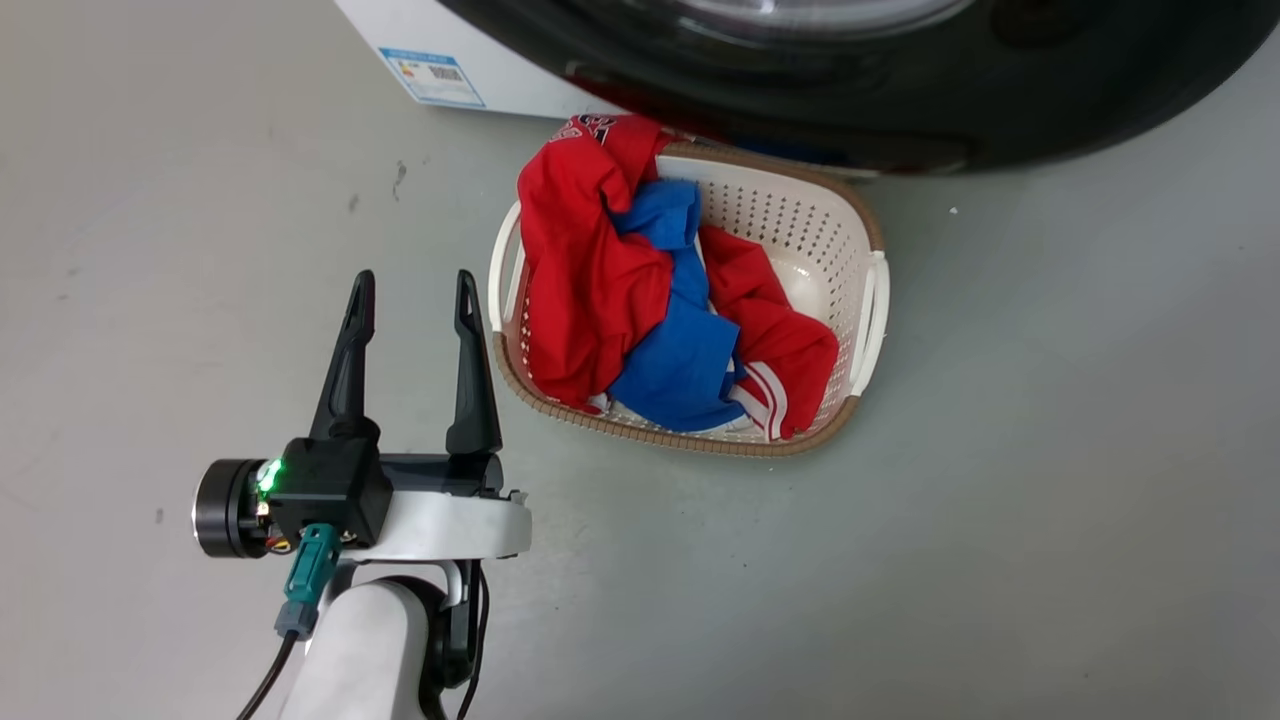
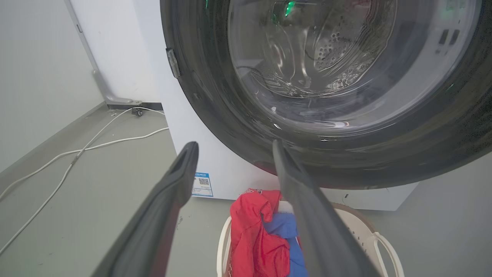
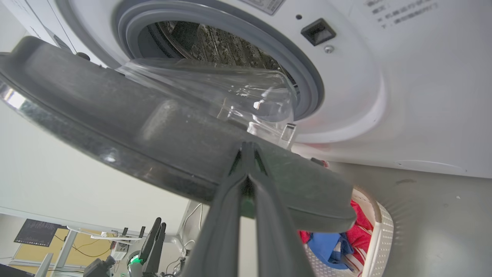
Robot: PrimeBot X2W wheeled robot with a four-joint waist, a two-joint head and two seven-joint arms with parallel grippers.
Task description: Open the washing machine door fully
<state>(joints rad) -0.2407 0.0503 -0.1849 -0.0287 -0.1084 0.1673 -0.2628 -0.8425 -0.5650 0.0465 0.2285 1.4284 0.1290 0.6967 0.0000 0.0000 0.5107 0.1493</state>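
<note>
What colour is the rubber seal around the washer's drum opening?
Grey. The rubber seal shows best in the right wrist view.

Looks like robotics lab or test room, not home laundry. Bare grey floor (image 1: 1000, 500), washing machine (image 2: 184, 127) just standing on it, loose white cables (image 2: 115, 141) trailing along wall. Behind, bench (image 3: 82, 229) cluttered with gear and wires, dark board (image 3: 36, 232) on yellow wall. Laundry basket (image 1: 800, 230) is only homey bit.
</note>
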